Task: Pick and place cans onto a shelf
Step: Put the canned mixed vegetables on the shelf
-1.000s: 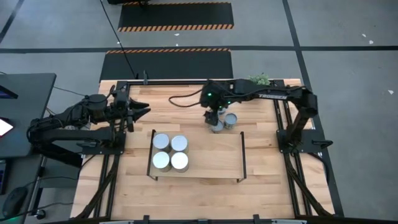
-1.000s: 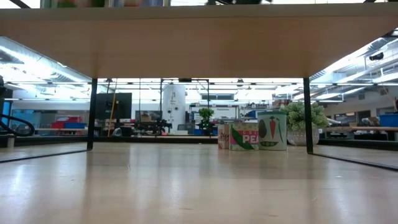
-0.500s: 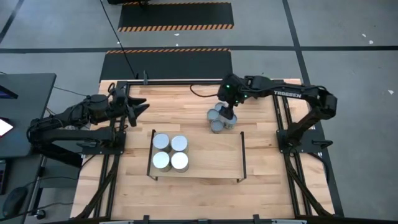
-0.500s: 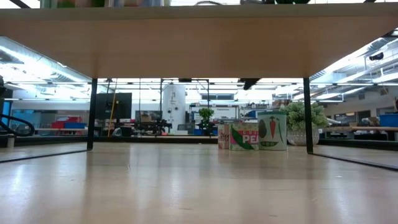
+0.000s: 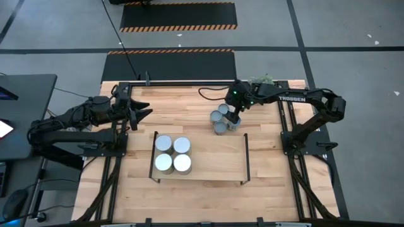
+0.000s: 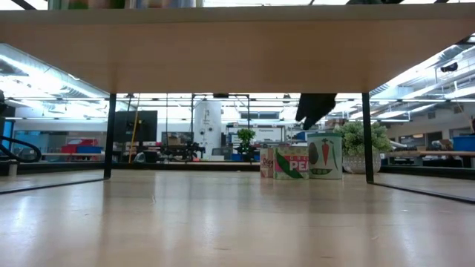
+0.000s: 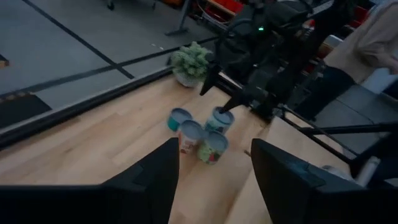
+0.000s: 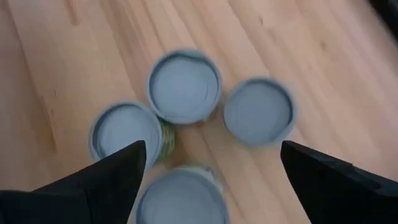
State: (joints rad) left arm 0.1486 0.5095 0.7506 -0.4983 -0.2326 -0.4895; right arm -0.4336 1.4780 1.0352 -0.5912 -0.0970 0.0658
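Several cans (image 5: 220, 120) stand upright in a tight cluster on the tabletop just beyond the shelf (image 5: 211, 162); the right wrist view looks down on their round tops (image 8: 185, 85). My right gripper (image 8: 212, 149) hangs open above the cluster, pointing steeply down and touching none; the low view shows a finger (image 6: 315, 110) over the labelled cans (image 6: 308, 157). Several more cans (image 5: 172, 154) stand on the shelf board's left part. My left gripper (image 5: 142, 112) waits open in the air at the table's far left, with the cluster (image 7: 202, 132) far ahead of it.
A small green plant (image 5: 264, 80) stands at the table's far edge behind the right arm. The shelf's black rails (image 5: 246, 157) rise at its short sides, and its right part is bare board. A person's sleeve (image 7: 373, 37) shows beyond the table.
My right gripper has moved toward the table's right edge and come down over the can cluster; in the low view a finger has dropped into sight below the shelf board. The cans have not moved.
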